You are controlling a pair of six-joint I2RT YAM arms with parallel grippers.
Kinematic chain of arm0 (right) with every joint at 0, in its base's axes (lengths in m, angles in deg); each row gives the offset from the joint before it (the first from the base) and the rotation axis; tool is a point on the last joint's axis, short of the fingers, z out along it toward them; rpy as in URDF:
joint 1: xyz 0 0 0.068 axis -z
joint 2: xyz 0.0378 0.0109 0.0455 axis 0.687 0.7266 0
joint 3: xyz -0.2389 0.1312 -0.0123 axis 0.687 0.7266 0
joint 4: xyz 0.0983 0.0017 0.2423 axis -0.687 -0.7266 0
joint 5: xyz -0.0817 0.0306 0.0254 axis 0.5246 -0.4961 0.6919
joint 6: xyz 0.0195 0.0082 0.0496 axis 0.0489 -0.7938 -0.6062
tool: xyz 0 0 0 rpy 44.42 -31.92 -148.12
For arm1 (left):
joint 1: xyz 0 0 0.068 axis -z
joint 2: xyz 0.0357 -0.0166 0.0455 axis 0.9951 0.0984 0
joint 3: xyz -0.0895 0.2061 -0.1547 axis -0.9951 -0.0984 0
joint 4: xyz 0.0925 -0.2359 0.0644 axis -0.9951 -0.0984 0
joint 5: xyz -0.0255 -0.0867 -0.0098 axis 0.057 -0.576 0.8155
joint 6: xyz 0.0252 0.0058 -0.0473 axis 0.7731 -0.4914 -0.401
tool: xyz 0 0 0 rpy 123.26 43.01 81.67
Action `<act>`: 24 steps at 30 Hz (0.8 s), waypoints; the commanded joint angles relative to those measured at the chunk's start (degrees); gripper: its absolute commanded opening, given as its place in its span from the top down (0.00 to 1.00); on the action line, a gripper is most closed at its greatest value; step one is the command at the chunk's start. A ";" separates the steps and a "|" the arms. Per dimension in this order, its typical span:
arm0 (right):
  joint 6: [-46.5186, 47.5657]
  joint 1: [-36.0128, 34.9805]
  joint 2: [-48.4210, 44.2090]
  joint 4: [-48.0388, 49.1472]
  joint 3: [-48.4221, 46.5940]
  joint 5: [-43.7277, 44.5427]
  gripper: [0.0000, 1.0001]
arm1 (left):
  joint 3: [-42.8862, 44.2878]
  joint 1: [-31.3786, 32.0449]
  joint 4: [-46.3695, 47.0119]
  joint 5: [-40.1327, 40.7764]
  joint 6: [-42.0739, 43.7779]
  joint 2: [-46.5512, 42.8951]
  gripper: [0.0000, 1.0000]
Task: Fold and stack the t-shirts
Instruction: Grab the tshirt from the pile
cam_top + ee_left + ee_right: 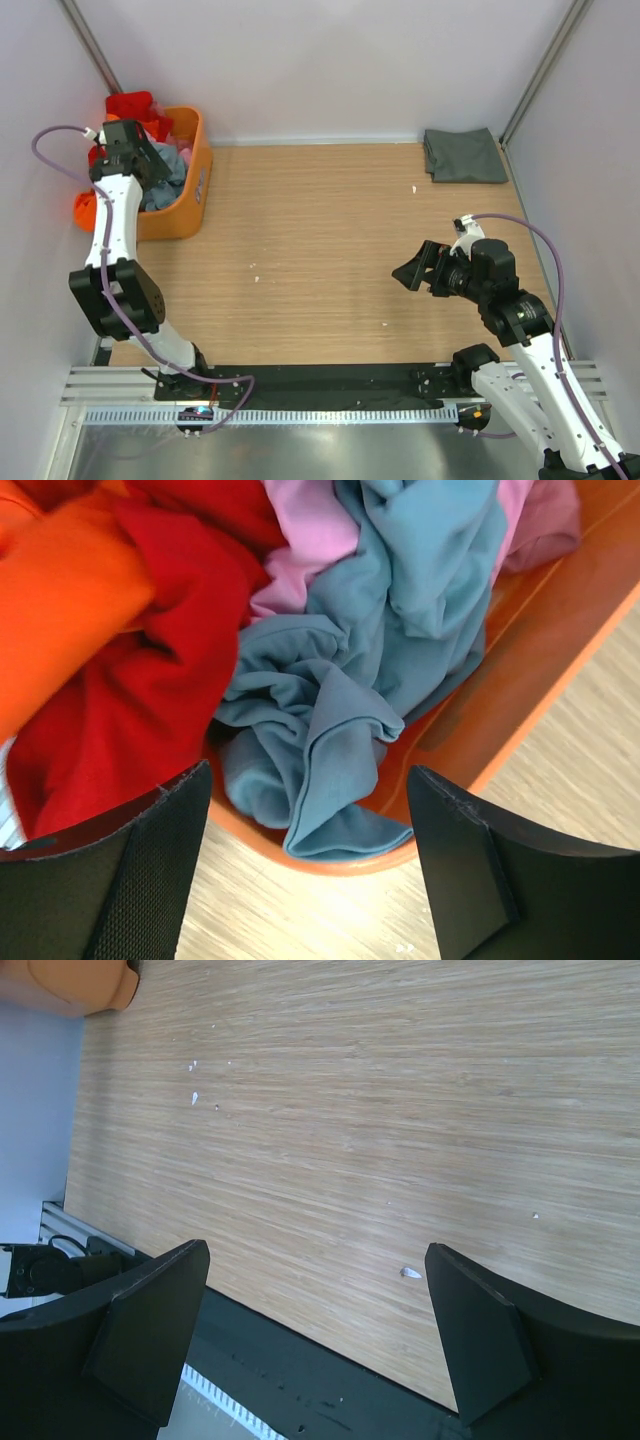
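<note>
Blue shirt (pixel 340 710) crumpled in basket (pixel 530 640) beside red cloth (pixel 160 680), grey shirt (pixel 464 155) folded at far right corner of table (pixel 320 230), left gripper (pixel 308 810) open above blue shirt, right gripper (pixel 315 1290) open over table, holding nothing

Teal t-shirt (pixel 340 710) crumpled in basket (pixel 540 630), grey-green t-shirt (pixel 463 155) folded flat

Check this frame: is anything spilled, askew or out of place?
Small white flecks dot the wooden table. Red cloth and orange cloth spill past the orange basket edges. The folded grey-green t-shirt lies neat.
</note>
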 commanded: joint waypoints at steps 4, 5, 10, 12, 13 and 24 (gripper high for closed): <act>0.01 -0.26 -0.14 1.17 -0.03 0.40 0.04 | 0.04 0.05 1.85 -2.64 0.49 3.21 0.23; -0.08 -0.26 -0.05 1.17 -0.03 0.49 0.04 | 0.22 -0.03 1.94 -2.37 0.58 3.82 0.24; -0.17 -0.26 -0.23 1.17 -0.03 1.02 0.04 | 1.53 0.05 1.85 -4.21 0.32 6.55 0.53; -0.26 -0.26 -0.05 1.17 0.05 1.02 0.04 | 2.06 0.31 1.76 -4.22 0.23 6.81 0.68; -0.26 -0.26 -0.05 1.17 0.06 1.02 0.04 | 2.85 0.40 1.59 -3.96 0.14 7.08 0.89; -0.26 -0.26 0.83 1.69 0.06 1.72 0.04 | 45.28 9.27 -8.07 2.71 -0.03 6.28 1.00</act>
